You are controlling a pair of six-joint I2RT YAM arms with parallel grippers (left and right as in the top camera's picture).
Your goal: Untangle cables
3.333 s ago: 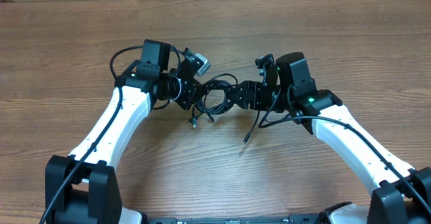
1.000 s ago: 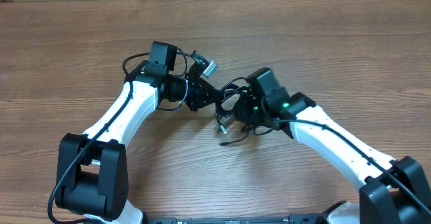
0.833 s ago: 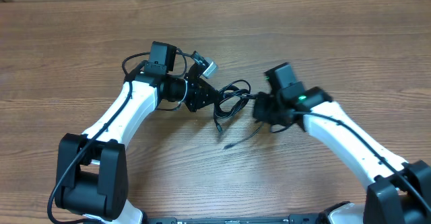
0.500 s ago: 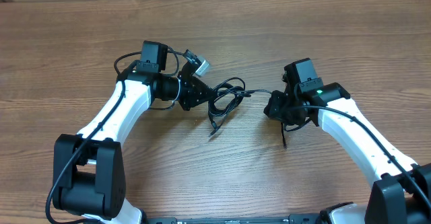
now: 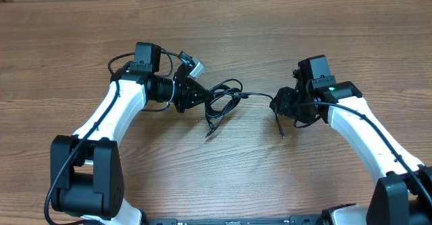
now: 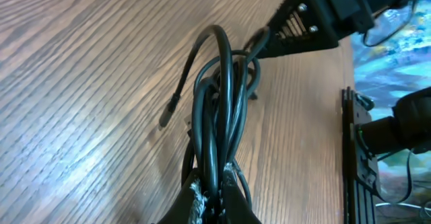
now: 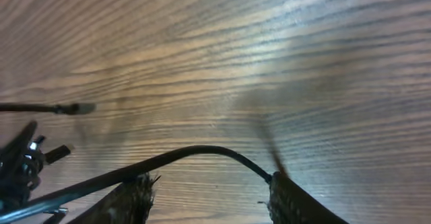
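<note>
**Desk:** Where are the cables?

**Photographer:** Mid-worktop [image 5: 216,22]. One dark bunch of cables [image 5: 224,98] sits at the tip of the left tool [image 5: 194,94], whose fingers are pinched together on the loops.

**Desk:** And the right tool?

**Photographer:** The right tool [image 7: 212,197] sits well to the bunch's right with its fingers spread wide. One thin strand [image 7: 195,151] arches across the gap between them and doesn't look clamped.

**Desk:** Which way does it all lie?

**Photographer:** The strand runs side to side, from the bunch towards the right tool, roughly along the line between the two arms. The bunch is to that tool's left, and the left arm is the nearer one, gripping it. Any separating pull would probably follow that same line.

**Desk:** Numbers?

**Photographer:** Two arms, two tools, one bunch and one stretched strand. Two loose ends [image 5: 209,133] show from overhead, one below the bunch and one below the right tool. How many separate cords are inside the bunch, I can't tell.
</note>
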